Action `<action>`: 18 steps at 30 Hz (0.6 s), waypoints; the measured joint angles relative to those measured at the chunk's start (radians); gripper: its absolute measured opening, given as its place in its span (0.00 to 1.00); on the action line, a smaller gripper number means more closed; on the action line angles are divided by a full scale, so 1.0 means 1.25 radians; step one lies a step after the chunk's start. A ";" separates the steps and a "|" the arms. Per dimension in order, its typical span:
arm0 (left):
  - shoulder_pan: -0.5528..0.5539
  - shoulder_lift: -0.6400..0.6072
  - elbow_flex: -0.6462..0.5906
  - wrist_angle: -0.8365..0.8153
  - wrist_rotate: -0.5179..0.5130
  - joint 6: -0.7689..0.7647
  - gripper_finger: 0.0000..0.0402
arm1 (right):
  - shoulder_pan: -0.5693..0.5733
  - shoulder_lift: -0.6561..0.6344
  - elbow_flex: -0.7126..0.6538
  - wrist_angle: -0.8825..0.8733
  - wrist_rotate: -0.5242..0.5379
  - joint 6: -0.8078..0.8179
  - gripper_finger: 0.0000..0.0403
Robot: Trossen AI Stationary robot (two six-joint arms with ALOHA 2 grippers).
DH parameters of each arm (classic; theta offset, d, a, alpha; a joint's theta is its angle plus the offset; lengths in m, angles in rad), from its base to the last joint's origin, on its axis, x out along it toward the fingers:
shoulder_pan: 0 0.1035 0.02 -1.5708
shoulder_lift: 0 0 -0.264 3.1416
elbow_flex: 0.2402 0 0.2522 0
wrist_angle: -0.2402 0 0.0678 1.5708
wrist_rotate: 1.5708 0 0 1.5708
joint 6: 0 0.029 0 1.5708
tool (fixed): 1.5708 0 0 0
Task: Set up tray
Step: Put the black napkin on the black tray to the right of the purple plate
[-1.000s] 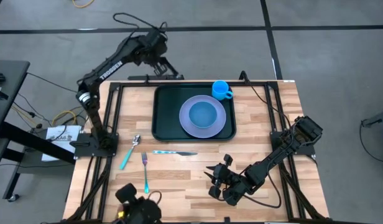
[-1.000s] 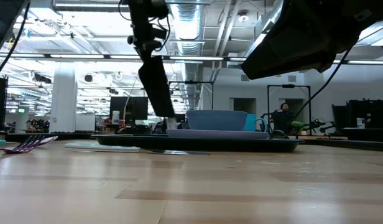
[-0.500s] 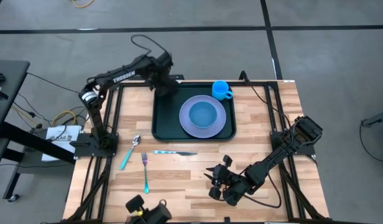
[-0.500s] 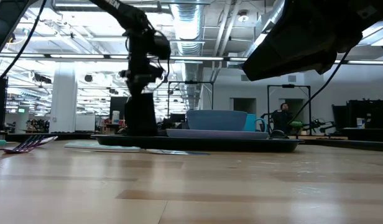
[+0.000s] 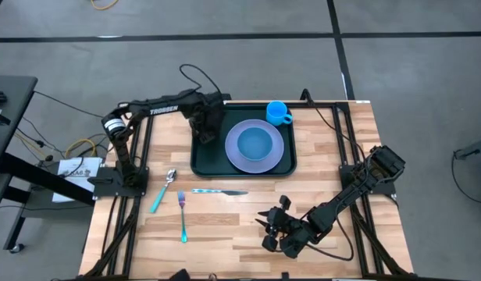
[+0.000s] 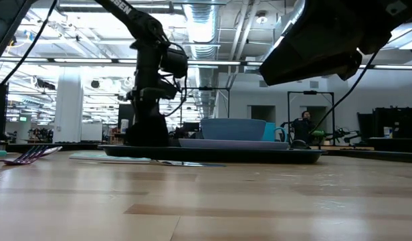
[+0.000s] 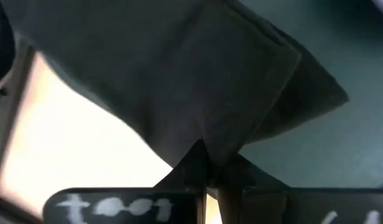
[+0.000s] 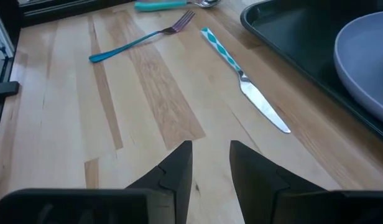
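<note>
A wooden counter [image 5: 225, 215] seen from above, with a dark robot arm at each side. A large dark green tray [image 5: 204, 160] lies flat at the far middle of the counter, its long sides running left to right. On the tray's right part rests a round lavender plate [image 5: 233, 148], and a blue bowl [image 5: 256, 143] sits in the middle of the plate. Seen level across the counter, the bowl [image 6: 233, 128] rises above the plate's rim [image 6: 213, 142] and the tray's edge [image 6: 213, 154].

The left arm reaches from the left side of the counter across to the tray's left end. The left gripper [image 5: 207, 133] points down over the bare left part of the tray, closed, with a dark cloth between its fingers; whether it touches the tray cannot be told. The right arm lies low over the near right part of the counter. The right gripper [image 5: 265, 225] is partly open and empty, its fingers [image 8: 179, 167] apart above bare wood, pointing toward the cutlery.

A blue mug [image 5: 277, 112] stands on the tray in its far right corner. Near the tray's near edge lies a knife [image 5: 219, 191] with a patterned teal handle. To its left lie a fork [image 5: 182, 215] with a teal handle and, farther left, a spoon [image 5: 163, 190] with a teal handle.
</note>
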 joint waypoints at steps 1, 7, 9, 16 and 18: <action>-0.005 0.000 -0.002 0.003 0.011 -0.012 0.00 | 0.000 0.000 0.000 0.000 0.000 0.000 0.25; -0.040 -0.001 -0.042 0.052 0.029 -0.042 0.00 | 0.000 0.000 0.000 0.000 -0.020 0.000 0.25; -0.053 -0.001 -0.065 0.088 0.051 -0.046 0.00 | 0.001 0.000 0.000 0.000 -0.021 0.000 0.25; -0.089 -0.001 -0.125 0.150 0.066 -0.063 0.00 | 0.005 0.000 0.000 0.000 -0.029 0.000 0.25; -0.098 -0.001 -0.137 0.156 0.048 -0.065 0.00 | 0.005 0.000 0.000 0.000 -0.033 0.000 0.25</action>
